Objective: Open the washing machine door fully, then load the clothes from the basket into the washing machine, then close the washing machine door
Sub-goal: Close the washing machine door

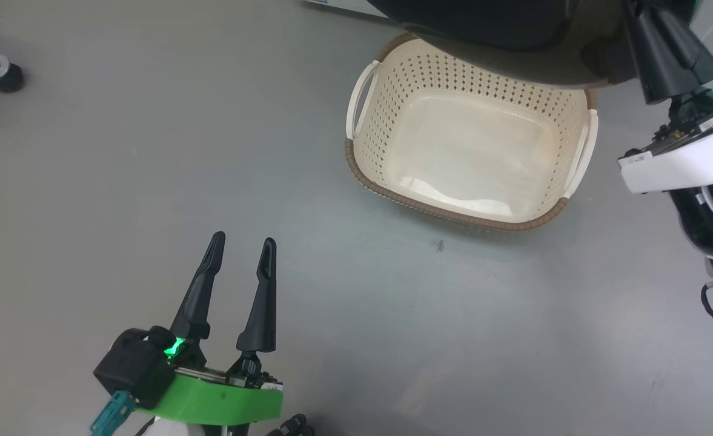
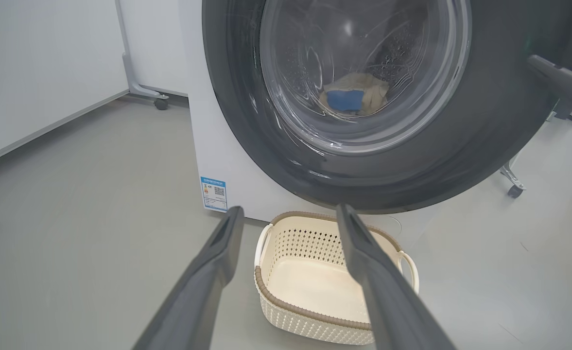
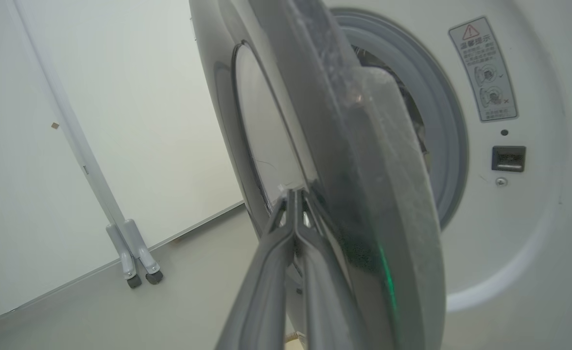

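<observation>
On the washing machine (image 2: 208, 146), a blue QR label (image 2: 214, 193) and red-triangle warning sticker (image 3: 483, 68); clothes (image 2: 354, 95) behind the ajar washing machine door (image 2: 485, 146), right gripper (image 3: 295, 194) pinched together against it, left gripper (image 1: 243, 240) spread wide, basket (image 2: 286, 301) below

- The washing machine (image 2: 213, 146), white with a grey gasket, is standing on the floor.
- The washing machine door (image 2: 485, 146), a glossy black rim around bulging glass, is hanging ajar off the machine's front.
- The clothes (image 2: 354, 95), pale yellow with a blue piece, are lying inside the machine's drum.
- The basket (image 2: 305, 313), cream and brown-rimmed, is sitting upright and empty just before the machine.
</observation>
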Controlling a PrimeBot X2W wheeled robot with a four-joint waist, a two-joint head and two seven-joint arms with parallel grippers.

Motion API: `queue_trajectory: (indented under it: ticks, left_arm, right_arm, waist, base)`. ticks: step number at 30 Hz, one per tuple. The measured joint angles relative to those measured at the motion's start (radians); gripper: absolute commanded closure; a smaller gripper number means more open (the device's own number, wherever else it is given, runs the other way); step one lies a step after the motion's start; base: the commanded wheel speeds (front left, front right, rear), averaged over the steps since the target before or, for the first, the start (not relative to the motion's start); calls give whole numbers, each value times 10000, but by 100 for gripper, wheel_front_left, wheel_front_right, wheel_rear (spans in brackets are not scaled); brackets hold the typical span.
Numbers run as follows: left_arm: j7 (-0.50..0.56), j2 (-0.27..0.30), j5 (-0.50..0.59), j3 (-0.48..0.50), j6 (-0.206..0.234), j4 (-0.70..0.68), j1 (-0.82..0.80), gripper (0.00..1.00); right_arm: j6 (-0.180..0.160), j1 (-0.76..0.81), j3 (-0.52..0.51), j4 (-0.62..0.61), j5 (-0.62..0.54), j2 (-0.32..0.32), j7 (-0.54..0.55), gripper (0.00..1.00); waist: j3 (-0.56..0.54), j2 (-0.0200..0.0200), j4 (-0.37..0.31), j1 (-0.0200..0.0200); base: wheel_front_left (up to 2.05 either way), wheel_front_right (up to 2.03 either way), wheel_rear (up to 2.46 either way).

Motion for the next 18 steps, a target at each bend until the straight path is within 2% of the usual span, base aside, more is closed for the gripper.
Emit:
queue_trajectory:
  ticks: [18]
  left_arm:
    - [-2,-13,-123,-667,132,-424,-694,0]
  right_arm:
    - [-69,-2620,-803,673,274,-533,587,100]
  waist:
    - [1193,0,40,0]
  base:
    - [0,0,0]
